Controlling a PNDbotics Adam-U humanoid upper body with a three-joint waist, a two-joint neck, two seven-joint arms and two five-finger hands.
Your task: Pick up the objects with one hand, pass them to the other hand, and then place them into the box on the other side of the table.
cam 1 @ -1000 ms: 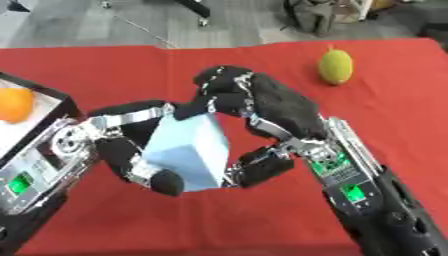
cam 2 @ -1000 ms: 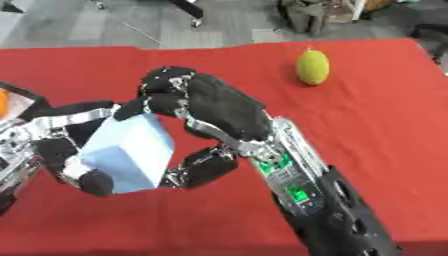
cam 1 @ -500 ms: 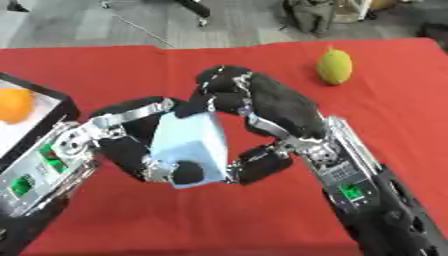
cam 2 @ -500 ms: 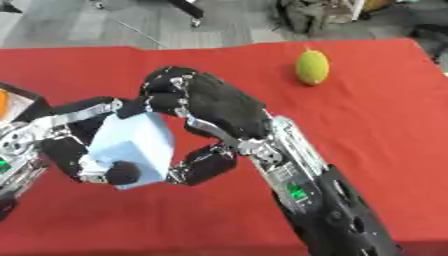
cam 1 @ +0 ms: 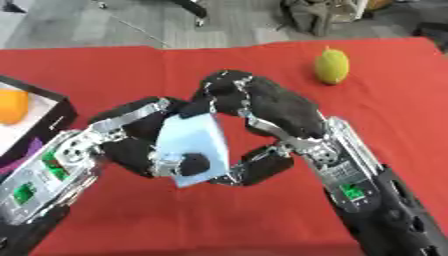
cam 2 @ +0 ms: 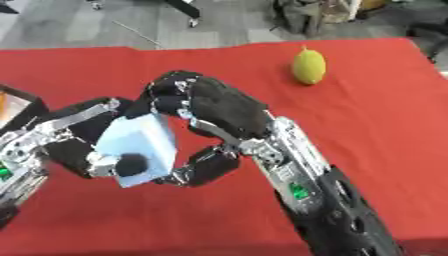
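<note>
Both hands still clasp the pale blue block (cam 1: 194, 150) mid-handover: left hand (cam 1: 140, 145) has curled tighter around it, right hand (cam 1: 258, 107) not yet releasing

Matt blue block (cam 1: 194, 150), red cloth (cam 1: 114, 75)

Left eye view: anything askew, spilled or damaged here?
Nothing stands out. The pale blue block sits tilted between the left hand and right hand, both curled round it above the red cloth. The yellow-green fruit lies intact at the far right; an orange sits in the box.
</note>
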